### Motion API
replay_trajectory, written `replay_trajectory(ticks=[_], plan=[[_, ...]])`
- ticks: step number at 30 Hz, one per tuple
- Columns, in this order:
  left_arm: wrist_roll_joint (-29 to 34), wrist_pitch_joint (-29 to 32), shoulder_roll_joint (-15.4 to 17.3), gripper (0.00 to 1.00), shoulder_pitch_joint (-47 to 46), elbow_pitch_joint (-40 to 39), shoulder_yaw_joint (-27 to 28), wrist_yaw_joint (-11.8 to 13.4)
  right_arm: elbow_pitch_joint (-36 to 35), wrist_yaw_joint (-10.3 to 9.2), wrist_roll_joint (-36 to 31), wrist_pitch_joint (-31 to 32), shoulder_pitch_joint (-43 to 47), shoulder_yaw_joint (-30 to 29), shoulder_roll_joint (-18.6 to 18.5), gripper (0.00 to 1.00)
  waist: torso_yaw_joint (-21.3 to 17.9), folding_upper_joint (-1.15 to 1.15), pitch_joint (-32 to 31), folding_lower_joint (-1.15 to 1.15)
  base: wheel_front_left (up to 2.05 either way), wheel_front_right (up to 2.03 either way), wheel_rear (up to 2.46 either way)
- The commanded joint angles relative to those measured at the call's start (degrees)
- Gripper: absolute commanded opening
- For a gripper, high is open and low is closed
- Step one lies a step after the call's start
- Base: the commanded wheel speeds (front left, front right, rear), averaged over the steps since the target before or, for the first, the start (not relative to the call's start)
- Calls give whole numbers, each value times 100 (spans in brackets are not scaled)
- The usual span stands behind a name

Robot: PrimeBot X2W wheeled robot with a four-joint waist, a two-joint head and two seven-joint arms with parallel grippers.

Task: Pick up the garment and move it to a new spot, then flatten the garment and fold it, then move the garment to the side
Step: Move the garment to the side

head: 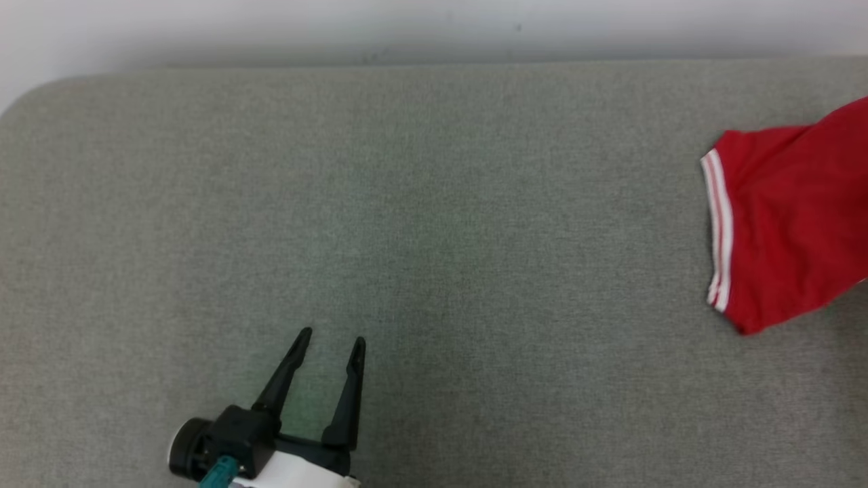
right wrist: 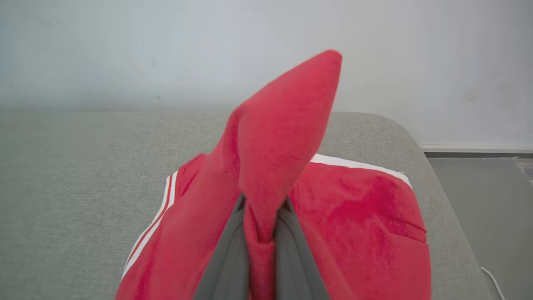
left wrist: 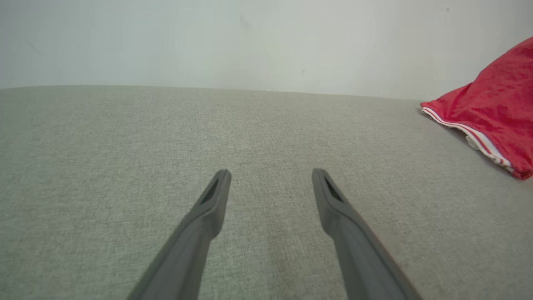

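Right gripper [right wrist: 263, 205] fingers clamped on red garment [right wrist: 366, 216], fold raised; left gripper [head: 332, 336] fingers spread, empty, over grey table [head: 475, 203].

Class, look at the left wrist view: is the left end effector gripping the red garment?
No, the left end effector is open above the grey surface, and the red garment lies apart at the side.
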Motion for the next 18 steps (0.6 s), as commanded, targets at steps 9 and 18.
replay_trajectory(ticks=[9, 18], plan=[[176, -6, 22, 100, -233, -15, 69, -70, 743, 3, -358, -49, -483, -779, -437, 2, 60, 0, 490, -1, 0, 0, 0], [232, -6, 22, 100, -233, 24, 109, -112, 1460, 2, -1510, -957, -338, -1430, -315, 100, -67, 0, 451, -1, 0, 0, 0]])
